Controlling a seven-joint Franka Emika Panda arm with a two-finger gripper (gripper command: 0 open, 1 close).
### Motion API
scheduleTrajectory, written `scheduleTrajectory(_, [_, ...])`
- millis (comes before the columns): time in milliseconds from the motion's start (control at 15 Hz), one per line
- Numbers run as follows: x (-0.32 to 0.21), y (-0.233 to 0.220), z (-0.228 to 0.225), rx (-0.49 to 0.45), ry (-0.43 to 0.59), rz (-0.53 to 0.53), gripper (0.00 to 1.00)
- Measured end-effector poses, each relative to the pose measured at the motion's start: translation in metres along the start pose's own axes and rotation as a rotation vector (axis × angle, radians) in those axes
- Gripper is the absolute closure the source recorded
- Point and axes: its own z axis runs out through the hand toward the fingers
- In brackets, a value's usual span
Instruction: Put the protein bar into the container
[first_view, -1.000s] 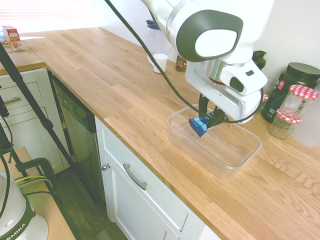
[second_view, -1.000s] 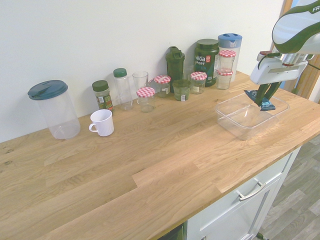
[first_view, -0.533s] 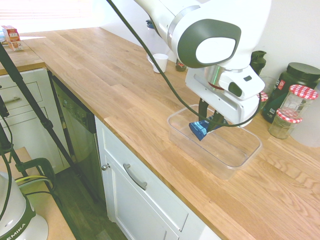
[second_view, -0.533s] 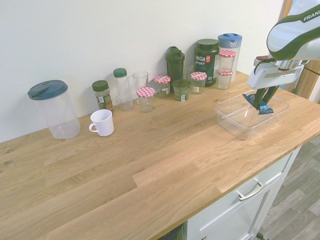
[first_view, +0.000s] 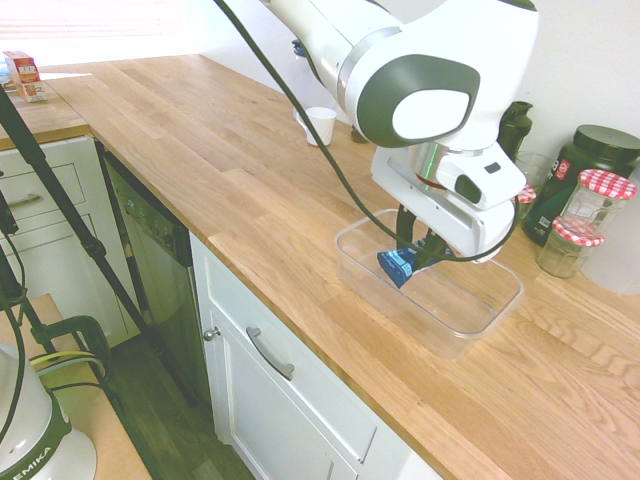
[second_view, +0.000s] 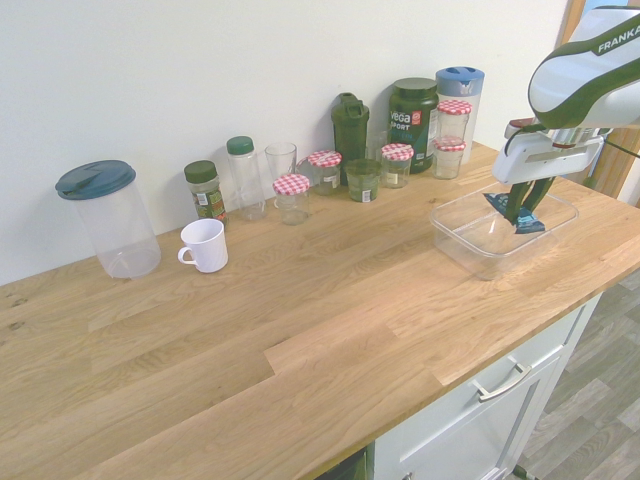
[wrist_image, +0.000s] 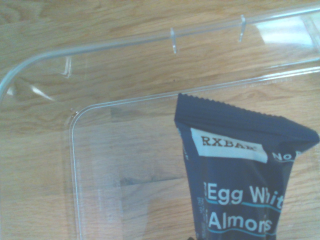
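You have bright, washed-out exterior views, with daylight glowing at the blinds (first_view: 95, 18) in the first one and soft sheen on the countertop (second_view: 300, 310), while your wrist view looks softer, with white glare on the clear tub (wrist_image: 45, 51).

the arm reached over the container (first_view: 470, 345) from above. its gripper (second_view: 522, 210) pointed down there, fingers closed on the protein bar (second_view: 529, 223).

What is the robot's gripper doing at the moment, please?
Gripper: closed on the protein bar in its dark blue wrapper, held over the clear, rectangular plastic container.
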Motion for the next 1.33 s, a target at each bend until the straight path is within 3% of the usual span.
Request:
scheduleTrajectory(267, [0.0003,-0.0001,0.0038,-0.004,-0.004,0.007,1.0])
scheduleTrajectory(333, [0.0005,-0.0001,0.0044,-0.005,-0.004,0.014,0.0])
scheduleTrajectory(1333, [0.0025,-0.0008,0.0054,-0.01,0.017,0.032,0.0])
